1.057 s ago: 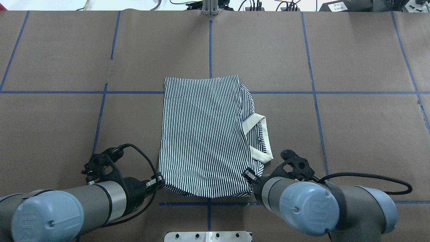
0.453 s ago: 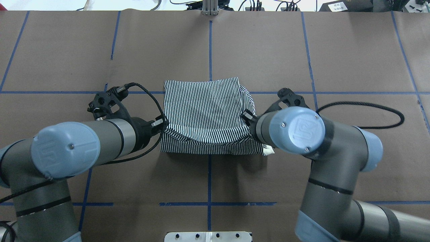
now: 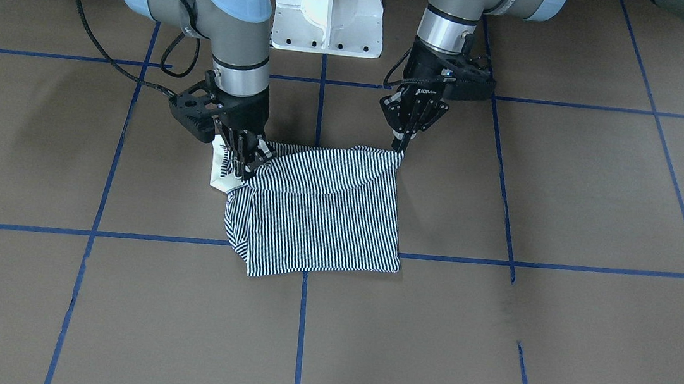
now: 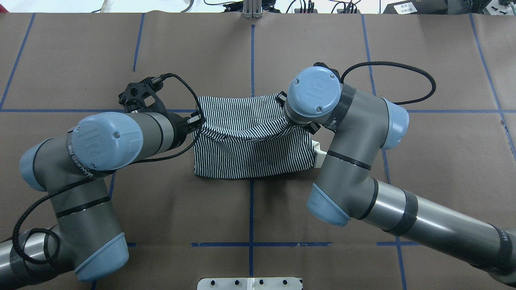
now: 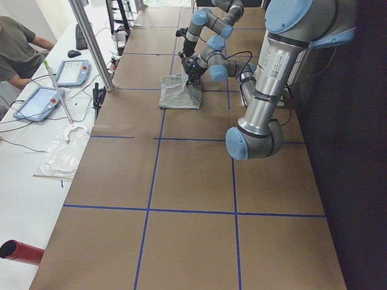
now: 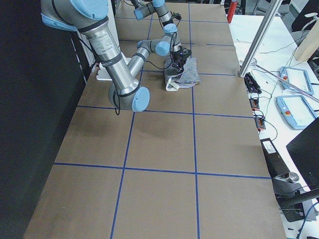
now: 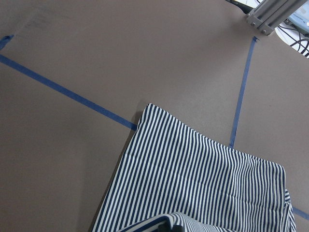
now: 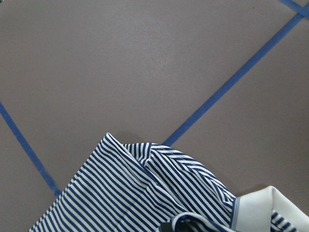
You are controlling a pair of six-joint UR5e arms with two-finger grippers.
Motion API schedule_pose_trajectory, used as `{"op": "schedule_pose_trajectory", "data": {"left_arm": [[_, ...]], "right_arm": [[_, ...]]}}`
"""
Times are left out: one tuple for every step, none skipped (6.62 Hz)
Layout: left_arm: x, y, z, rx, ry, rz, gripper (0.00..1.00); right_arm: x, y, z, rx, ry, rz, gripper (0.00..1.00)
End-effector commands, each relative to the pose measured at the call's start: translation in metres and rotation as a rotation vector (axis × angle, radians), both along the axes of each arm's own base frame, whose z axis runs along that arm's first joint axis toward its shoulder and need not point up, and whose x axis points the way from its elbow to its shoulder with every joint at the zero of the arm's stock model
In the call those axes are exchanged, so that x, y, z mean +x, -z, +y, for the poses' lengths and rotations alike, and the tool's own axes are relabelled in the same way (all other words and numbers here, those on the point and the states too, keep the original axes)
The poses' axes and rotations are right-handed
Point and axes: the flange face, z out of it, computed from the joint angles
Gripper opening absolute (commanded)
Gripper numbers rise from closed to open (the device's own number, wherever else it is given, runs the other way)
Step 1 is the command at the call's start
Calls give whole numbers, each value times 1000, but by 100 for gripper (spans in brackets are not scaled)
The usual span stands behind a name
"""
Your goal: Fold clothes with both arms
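The striped polo shirt [image 4: 254, 151] lies at the table's middle, its near hem raised and doubled over toward the far edge. My left gripper [image 3: 401, 146] is shut on one raised hem corner; in the overhead view the left gripper [image 4: 197, 120] is at the shirt's left side. My right gripper [image 3: 244, 161] is shut on the other raised corner, beside the white collar [image 3: 217, 172]. In the overhead view its wrist covers the fingers. Both wrist views show striped cloth, the shirt [image 7: 193, 179] and shirt [image 8: 140, 193], hanging below each camera.
Brown paper with blue tape lines [image 4: 251, 52] covers the table. The white pedestal base [image 3: 329, 12] stands on the robot's side. A metal post [image 4: 252, 8] rises at the far edge. A person [image 5: 18, 48] sits at a side bench with tablets [image 5: 71, 72].
Both arms have swung away from the robot, carrying the shirt's near hem up and over toward its far edge. The visible shirt has become shorter.
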Motion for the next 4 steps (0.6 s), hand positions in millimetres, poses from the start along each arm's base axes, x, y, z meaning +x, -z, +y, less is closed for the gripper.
{"op": "schedule_pose_trajectory", "data": {"left_arm": [[10, -28, -64, 45, 40, -56, 0], [23, -47, -100, 78, 42, -103, 2], [47, -66, -138, 95, 46, -134, 19], [32, -69, -188, 154, 71, -169, 46]], "right_arm": [[-24, -14, -59, -13, -9, -1, 0], [-32, -37, -96, -13, 20, 6, 0], [-42, -46, -137, 8, 21, -3, 47], [-23, -41, -177, 50, 87, -1, 99]]}}
